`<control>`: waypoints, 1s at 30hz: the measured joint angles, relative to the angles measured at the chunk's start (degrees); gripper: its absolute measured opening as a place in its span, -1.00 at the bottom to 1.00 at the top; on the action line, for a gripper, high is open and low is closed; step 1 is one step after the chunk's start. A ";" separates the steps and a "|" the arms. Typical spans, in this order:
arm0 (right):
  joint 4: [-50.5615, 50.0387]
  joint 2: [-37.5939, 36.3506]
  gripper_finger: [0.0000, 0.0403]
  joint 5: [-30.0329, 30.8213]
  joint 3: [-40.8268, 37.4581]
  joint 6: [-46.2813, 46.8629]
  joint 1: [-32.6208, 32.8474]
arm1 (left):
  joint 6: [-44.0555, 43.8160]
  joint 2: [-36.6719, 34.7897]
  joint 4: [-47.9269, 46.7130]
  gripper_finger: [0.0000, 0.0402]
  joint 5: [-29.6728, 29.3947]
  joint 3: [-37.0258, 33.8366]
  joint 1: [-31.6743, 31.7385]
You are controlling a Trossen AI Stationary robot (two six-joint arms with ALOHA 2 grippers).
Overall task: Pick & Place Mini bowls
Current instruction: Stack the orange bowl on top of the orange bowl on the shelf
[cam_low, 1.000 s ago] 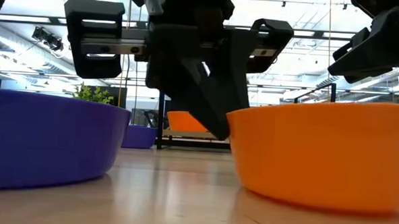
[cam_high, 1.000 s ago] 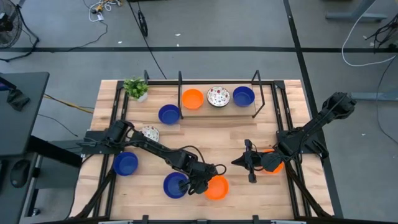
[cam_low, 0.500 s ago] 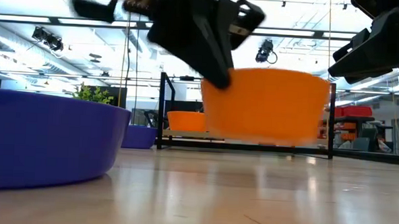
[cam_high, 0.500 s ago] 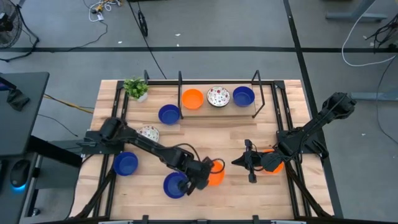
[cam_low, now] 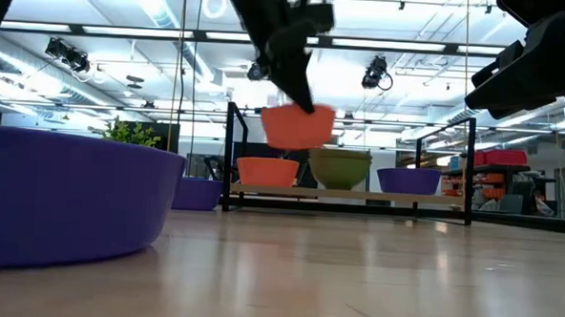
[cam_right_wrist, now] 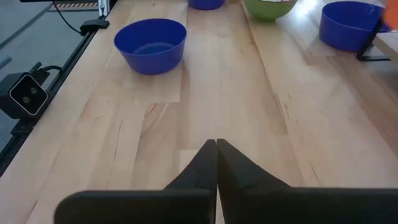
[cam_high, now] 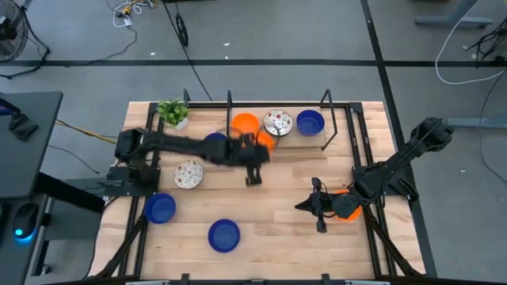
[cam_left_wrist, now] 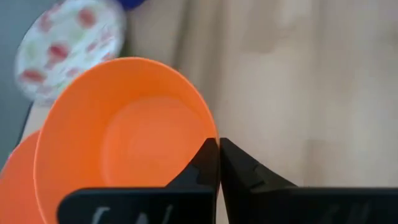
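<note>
left fingers (cam_left_wrist: 214,163) pinching orange bowl (cam_left_wrist: 124,137) rim; right fingers (cam_right_wrist: 216,163) closed

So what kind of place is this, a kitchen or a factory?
Probably a robotics lab or workshop, not a kitchen. Two robot arms work at a wooden table, cables trail over the grey floor, and the low view shows a big open hall with ceiling strip lights.

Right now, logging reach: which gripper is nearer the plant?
Left. The left gripper carries an orange bowl mid-table; the plant sits at the far-left corner. The right gripper rests far across.

A small potted plant (cam_high: 173,112) stands beside a black metal rack (cam_high: 326,120) on the wooden table (cam_high: 277,210)
</note>
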 joint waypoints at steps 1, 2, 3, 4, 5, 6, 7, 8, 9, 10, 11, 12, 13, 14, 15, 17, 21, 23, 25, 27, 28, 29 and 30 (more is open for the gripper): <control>0.04 0.00 -0.97 0.00 0.00 0.00 0.02 | -0.01 0.00 -0.08 -0.97 0.81 -0.02 1.98; 0.02 0.00 -0.97 0.00 0.00 0.00 0.00 | 0.01 0.00 0.43 -0.98 1.68 -0.02 3.91; -0.02 0.00 -0.97 0.00 0.00 0.01 0.01 | 0.18 0.02 0.98 -0.97 2.21 0.00 5.69; 0.00 0.00 -0.97 0.00 0.00 0.00 0.01 | 0.26 0.08 1.23 -0.97 2.30 0.00 7.29; -0.02 0.00 -0.97 0.00 0.00 0.00 0.00 | 0.30 0.15 1.26 -0.96 2.13 0.00 8.76; -0.10 0.00 -0.97 0.00 0.00 0.01 0.00 | 0.41 0.20 1.24 -0.95 1.77 0.00 10.12; -0.13 0.00 -0.97 0.02 0.00 0.00 0.00 | 0.45 0.22 1.24 -0.95 1.44 0.00 11.36; -0.18 0.00 -0.97 0.00 0.00 0.00 0.00 | 0.45 0.22 1.24 -0.95 1.44 0.00 12.49; -0.24 0.00 -0.97 0.00 0.00 0.00 0.00 | 0.45 0.22 1.22 -0.96 1.73 0.00 13.50; -0.30 0.00 -0.97 0.00 0.00 0.00 0.00 | 0.45 0.22 1.10 -0.97 2.23 0.00 14.46; -0.31 0.00 -0.97 0.00 0.00 0.00 0.00 | 0.43 0.23 1.02 -0.97 2.47 0.00 15.26; -0.35 0.00 -0.97 0.00 0.00 0.00 0.00 | 0.41 0.24 1.03 -0.97 2.48 0.00 15.91; -0.39 0.00 -0.97 0.00 0.00 0.00 0.00 | 0.40 0.24 1.06 -0.97 2.49 0.00 16.45; -0.39 0.00 -0.97 0.00 0.00 0.00 0.00 | 0.19 0.24 1.06 -0.96 2.57 0.00 16.93; -0.39 0.00 -0.97 0.00 0.00 0.00 0.00 | -0.04 0.24 1.06 -0.95 3.12 0.00 17.31; -0.41 0.00 -0.97 0.00 0.00 0.00 0.00 | -0.60 0.24 1.02 -0.93 5.45 0.00 17.85; -0.42 0.00 -0.97 0.00 0.00 -0.02 0.00 | -1.52 0.28 0.78 -0.96 8.09 0.00 18.13; -0.42 0.00 -0.97 0.00 0.00 -0.02 0.01 | -1.52 0.28 0.78 -0.97 8.08 0.00 18.11; -0.41 0.00 -0.97 0.00 0.00 -0.02 0.01 | -1.52 0.28 0.78 -0.96 8.01 0.00 18.13; -0.42 0.00 -0.97 0.00 0.00 -0.02 0.00 | -1.56 0.31 0.75 -0.94 7.92 0.00 18.13; -0.42 0.00 -0.97 0.00 0.00 -0.02 0.01 | -1.56 0.56 0.81 -0.93 7.91 0.00 18.13; -0.42 0.00 -0.97 0.00 0.00 -0.02 0.00 | -1.55 0.84 0.86 -0.93 7.90 0.00 18.11; -0.42 0.00 -0.97 0.00 0.00 -0.02 0.00 | -1.56 1.09 0.47 -0.93 7.89 -0.02 18.11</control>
